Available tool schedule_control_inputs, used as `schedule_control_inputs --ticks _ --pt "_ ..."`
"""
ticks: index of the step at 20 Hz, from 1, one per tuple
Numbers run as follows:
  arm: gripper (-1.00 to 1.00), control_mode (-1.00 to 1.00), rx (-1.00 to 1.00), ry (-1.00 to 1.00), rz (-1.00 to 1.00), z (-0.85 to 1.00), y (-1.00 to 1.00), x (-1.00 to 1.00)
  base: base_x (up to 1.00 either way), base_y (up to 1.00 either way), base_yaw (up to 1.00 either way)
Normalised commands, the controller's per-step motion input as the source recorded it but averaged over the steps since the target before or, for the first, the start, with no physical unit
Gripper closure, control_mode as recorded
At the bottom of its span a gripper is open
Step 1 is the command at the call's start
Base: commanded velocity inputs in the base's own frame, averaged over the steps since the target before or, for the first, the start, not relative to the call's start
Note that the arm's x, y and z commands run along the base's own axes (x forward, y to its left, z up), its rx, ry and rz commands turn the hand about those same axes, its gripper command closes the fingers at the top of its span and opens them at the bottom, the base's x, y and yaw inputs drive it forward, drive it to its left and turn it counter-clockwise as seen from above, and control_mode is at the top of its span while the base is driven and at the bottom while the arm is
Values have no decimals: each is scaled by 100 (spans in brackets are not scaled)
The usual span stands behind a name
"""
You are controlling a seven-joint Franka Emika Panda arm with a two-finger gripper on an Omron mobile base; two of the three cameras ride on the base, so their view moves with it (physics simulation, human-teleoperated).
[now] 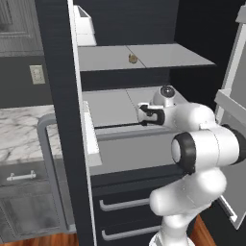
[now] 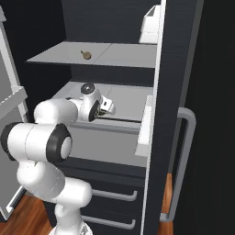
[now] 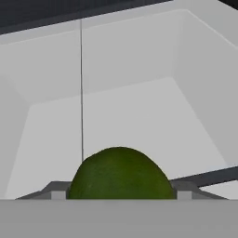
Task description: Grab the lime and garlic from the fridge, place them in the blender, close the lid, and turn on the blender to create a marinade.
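Inside the open fridge (image 1: 62, 96), you had the arm reaching onto the middle pale grey shelf (image 1: 108, 105), with the hand low over that shelf's surface. From the hand camera, the lime (image 3: 120, 174) sat right at the bottom of the frame, a dark olive-green dome set squarely between the two finger tips (image 3: 58, 194) — one tip showed at each side of it, both close against its flanks. Whether the gripper (image 3: 120, 195) was actually clamped on the fruit or merely straddling it, I could not tell, since the lower half of the lime and the contact points were hidden. Behind the lime you could see the pale grey surface of the shelf. From the two base cameras the gripper (image 1: 142, 114) pointed toward the fridge's interior, and the lime itself was too hidden by the hand to make out there. On the upper shelf (image 1: 153, 55) the garlic (image 1: 133, 58) — a small tan lumpy bulb — sat alone, well apart from the hand. Below the shelves were the black drawers (image 1: 125, 204) with silver handles, both closed.
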Motion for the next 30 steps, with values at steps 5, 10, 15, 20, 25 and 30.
schedule_control_inputs --ticks 5,10,15,20,25,30 --pt "100 -100 0 3 0 97 0 -100 0 0 0" --pt "100 -100 0 10 0 89 1 -100 0 0 0" --pt "100 -100 0 13 0 43 6 -100 0 0 0" --pt "100 -100 -1 5 0 -18 20 -100 0 0 0" --pt "100 -100 0 0 0 -11 4 -100 0 0 0" --pt "100 -100 0 6 1 15 14 -89 0 0 0"
